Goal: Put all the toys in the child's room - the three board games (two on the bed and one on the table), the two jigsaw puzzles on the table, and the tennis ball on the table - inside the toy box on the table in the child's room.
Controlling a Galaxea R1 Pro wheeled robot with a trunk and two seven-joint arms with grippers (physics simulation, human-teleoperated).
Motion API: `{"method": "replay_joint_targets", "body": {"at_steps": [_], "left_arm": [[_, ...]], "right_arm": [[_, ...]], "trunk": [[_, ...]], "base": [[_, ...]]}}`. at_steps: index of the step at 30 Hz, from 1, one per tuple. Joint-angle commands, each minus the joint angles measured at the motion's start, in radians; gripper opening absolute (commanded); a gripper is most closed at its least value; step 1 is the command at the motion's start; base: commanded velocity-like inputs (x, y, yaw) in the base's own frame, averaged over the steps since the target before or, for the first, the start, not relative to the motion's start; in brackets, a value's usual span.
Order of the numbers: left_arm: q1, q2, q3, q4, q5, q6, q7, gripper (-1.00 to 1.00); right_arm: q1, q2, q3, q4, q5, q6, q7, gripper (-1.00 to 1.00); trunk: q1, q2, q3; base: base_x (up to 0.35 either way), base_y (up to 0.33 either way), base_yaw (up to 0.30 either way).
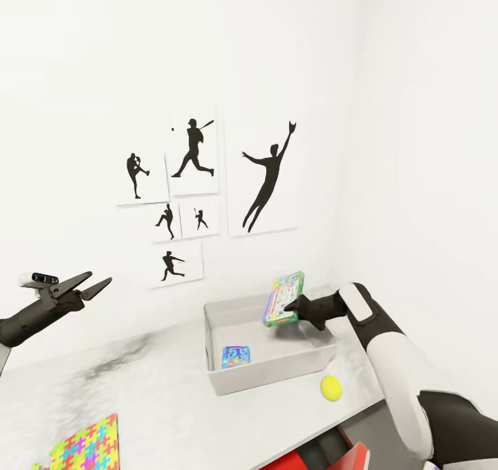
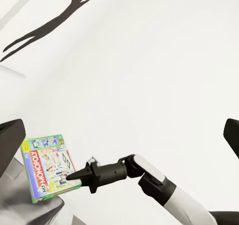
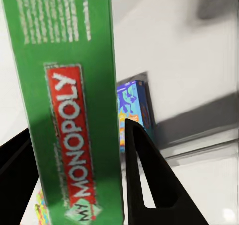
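Observation:
The light-grey toy box stands on the pale table against the white wall. A blue cartoon board game lies flat inside it, and its blue cover shows past the right fingers. My right gripper is shut on the edge of a green Monopoly board game, held tilted above the box's right half. From the left wrist, that game shows with the right gripper on it. A yellow tennis ball rests on the table just right of the box's front. A multicoloured jigsaw puzzle lies at the near left. My left gripper hangs open above the table's left side.
Black baseball-player silhouette pictures hang on the wall behind the table. The room's corner lies just right of the toy box. Something red shows below the table's front edge at the lower right.

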Motion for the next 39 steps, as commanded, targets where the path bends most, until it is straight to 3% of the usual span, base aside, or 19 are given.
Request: {"method": "replay_joint_targets", "body": {"at_steps": [1, 12, 20, 39], "left_arm": [[-0.001, 0.000, 0.000, 0.000, -0.001, 0.011, -0.004, 1.00], [-0.001, 0.008, 0.002, -0.001, 0.001, 0.018, -0.004, 1.00], [-0.001, 0.009, 0.002, 0.000, 0.000, 0.018, -0.004, 1.00], [-0.001, 0.009, 0.001, 0.000, 0.001, 0.018, -0.004, 1.00]], "right_arm": [[-0.001, -0.001, -0.001, 0.001, -0.013, 0.003, -0.012, -1.00], [-0.030, 0.001, 0.035, -0.026, 0.001, -0.003, -0.042, -1.00], [-0.019, -0.006, -0.009, -0.071, -0.012, -0.042, -0.004, -1.00], [-0.024, -0.005, -0.009, -0.113, -0.004, -0.020, -0.010, -1.00]], "trunk": [[0.000, -0.002, -0.002], [0.000, -0.002, -0.002], [0.000, -0.002, -0.002], [0.000, -0.002, -0.014]], "base": [[0.000, 0.000, 0.000], [0.000, 0.000, 0.000], [0.000, 0.000, 0.000], [0.000, 0.000, 0.004]]}}
